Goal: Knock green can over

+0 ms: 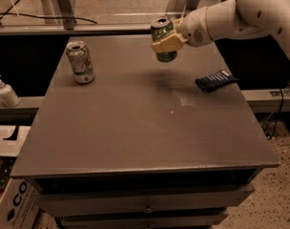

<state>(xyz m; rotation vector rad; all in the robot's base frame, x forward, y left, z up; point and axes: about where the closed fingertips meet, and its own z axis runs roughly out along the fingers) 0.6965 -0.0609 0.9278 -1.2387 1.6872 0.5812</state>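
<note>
The green can [162, 29], dark green with a silver top, is at the far middle of the grey table [135, 132]. It tilts slightly and its base is a little above the tabletop, with its shadow below it. My gripper [164, 44] reaches in from the right on the white arm. Its cream fingers [168, 45] are closed around the can's middle. The far finger is hidden behind the can.
A mostly white can [80, 62] stands upright at the far left of the table. A dark blue packet [215, 80] lies at the right edge. A soap bottle [5, 92] stands on a ledge to the left. A cardboard box [11, 202] is at the lower left.
</note>
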